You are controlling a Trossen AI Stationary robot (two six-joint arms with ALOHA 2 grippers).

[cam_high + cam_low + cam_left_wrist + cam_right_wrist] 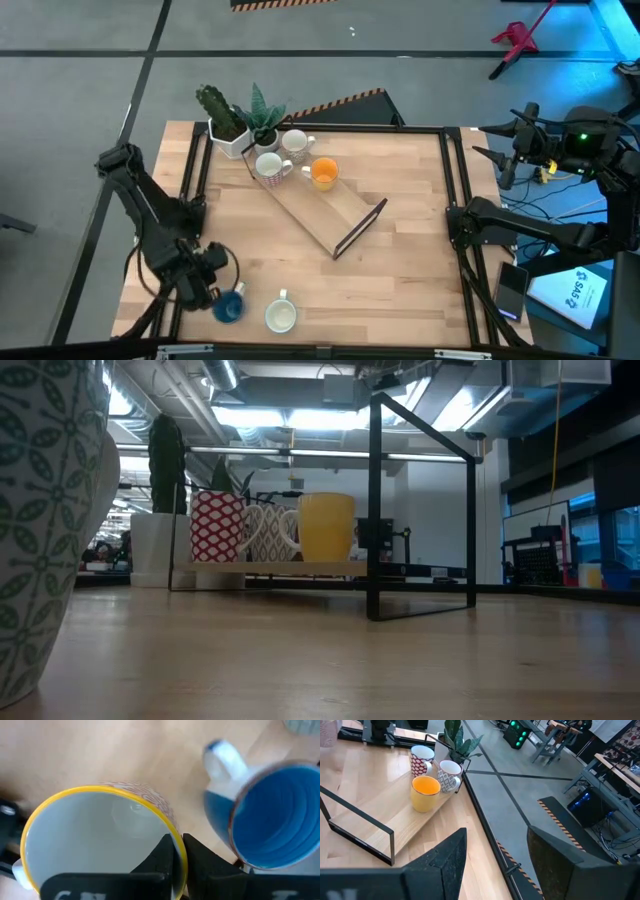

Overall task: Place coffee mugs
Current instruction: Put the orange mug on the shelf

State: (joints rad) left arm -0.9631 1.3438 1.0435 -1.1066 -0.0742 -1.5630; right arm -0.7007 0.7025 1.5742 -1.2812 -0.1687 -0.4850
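Observation:
My left gripper (205,282) stands at the table's near left corner, pointing down, shut on a mug with a yellow rim and white inside (95,835); in the high view the gripper hides this mug. A blue mug (228,306) (275,820) with a white handle stands right beside it. A white mug (281,316) stands near the front edge. Three mugs stand on the far end of the wooden tray (318,215): an orange one (322,172) and two patterned white ones (270,165) (296,145). My right gripper (495,855) waits open at the table's right edge, holding nothing. My left gripper pinches the yellow-rimmed mug's rim and wall (176,837), one finger (162,857) inside the mug and one (202,862) outside it. The fingers come from above, pointing down. The mug stays upright, mouth up; whether its base is on the table does not show.
Two white pots with green plants (240,125) stand at the far left corner behind the tray. The tray's black metal handle (360,228) rises at its near end. Black rails (455,170) edge the table. Bare wood lies between the tray and the near mugs.

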